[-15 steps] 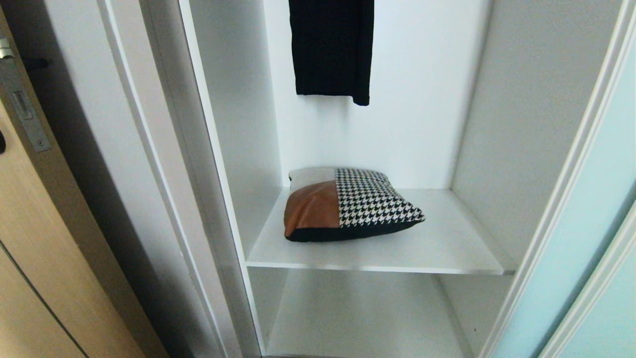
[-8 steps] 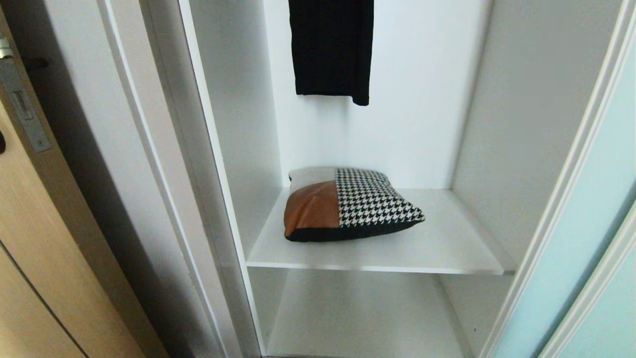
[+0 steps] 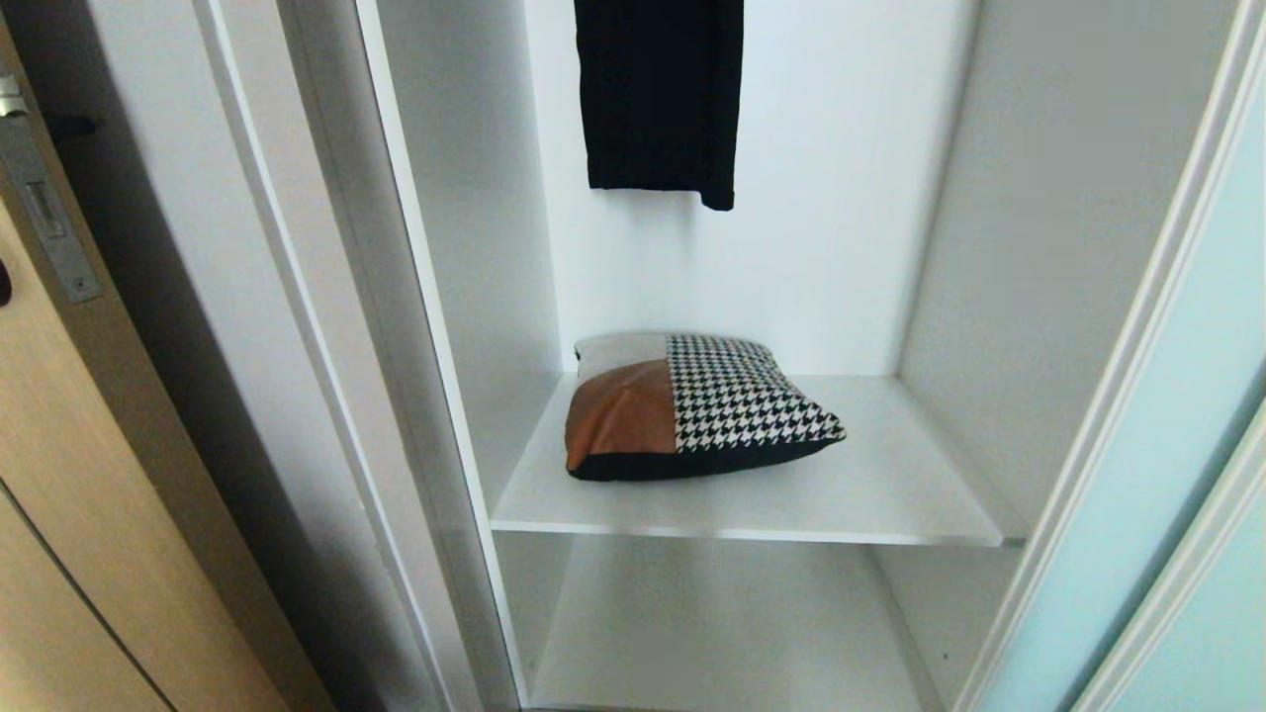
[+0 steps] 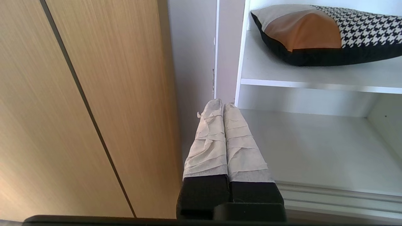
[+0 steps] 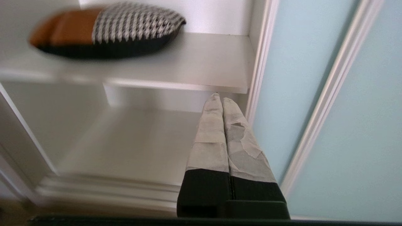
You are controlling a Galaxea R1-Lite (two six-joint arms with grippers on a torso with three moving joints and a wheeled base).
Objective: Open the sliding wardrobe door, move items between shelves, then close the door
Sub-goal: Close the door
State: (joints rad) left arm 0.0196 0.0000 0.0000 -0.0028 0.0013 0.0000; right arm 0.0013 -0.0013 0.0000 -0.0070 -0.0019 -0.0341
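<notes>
Furthest to my left stands the light wood door with its metal latch plate, and beside it the white frame of the wardrobe. My left tool hangs low in front of that frame edge, between the wood door and the open compartment, its taped fingers pressed together and gripping nothing. Neither of my arms shows in the head view.

Inside the open wardrobe, the patchwork cushion lies flat on the upper shelf, toward its left side, with the brown leather patch on the left, the houndstooth patch on the right, a grey patch at the back and the black underside along the front edge. Above it a black garment hangs against the back wall, well clear of the cushion. Under the upper shelf, the lower shelf lies bare.

My right tool sits low near the right end of the compartment, just under the front edge of the upper shelf, fingers clenched tight with nothing between them. Furthest right, the sliding wardrobe door of pale aqua glass is pushed aside, leaving the compartment uncovered.
</notes>
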